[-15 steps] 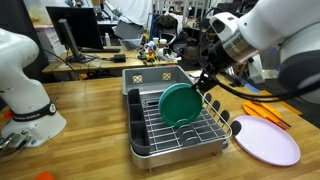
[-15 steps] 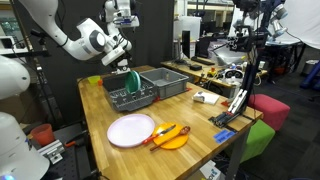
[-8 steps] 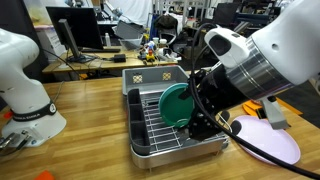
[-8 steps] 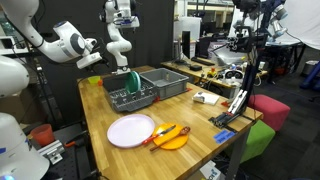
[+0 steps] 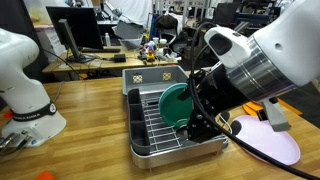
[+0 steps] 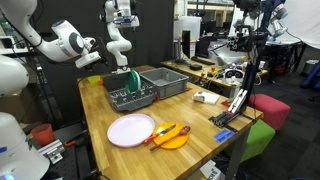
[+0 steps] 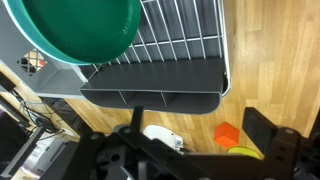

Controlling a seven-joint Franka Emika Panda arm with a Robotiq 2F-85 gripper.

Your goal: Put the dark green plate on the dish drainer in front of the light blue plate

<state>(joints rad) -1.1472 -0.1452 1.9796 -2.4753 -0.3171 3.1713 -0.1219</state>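
The dark green plate [image 5: 177, 103] stands on edge in the dish drainer [image 5: 150, 140], also seen in an exterior view as the plate [image 6: 133, 82] in the rack [image 6: 128, 98]. In the wrist view the green plate [image 7: 75, 25] fills the top left above the drainer's grey tray [image 7: 150, 82]. A paler turquoise edge [image 7: 70, 58] runs along its lower rim; I cannot tell whether that is the light blue plate. My gripper [image 7: 200, 150] is open, with nothing between its fingers, and hangs back from the rack. In an exterior view the gripper [image 6: 92, 58] is up and to the side of the drainer.
A large pale lavender plate [image 5: 268, 140] lies on the wooden table beside the drainer. An orange dish with utensils [image 6: 168, 135] sits near it. A grey bin [image 6: 165, 82] stands next to the rack. My arm [image 5: 250, 70] blocks much of an exterior view.
A second ago my gripper was right at the green plate in the rack. It has since pulled away, the plate stays standing there, and nothing moved in the last half second.
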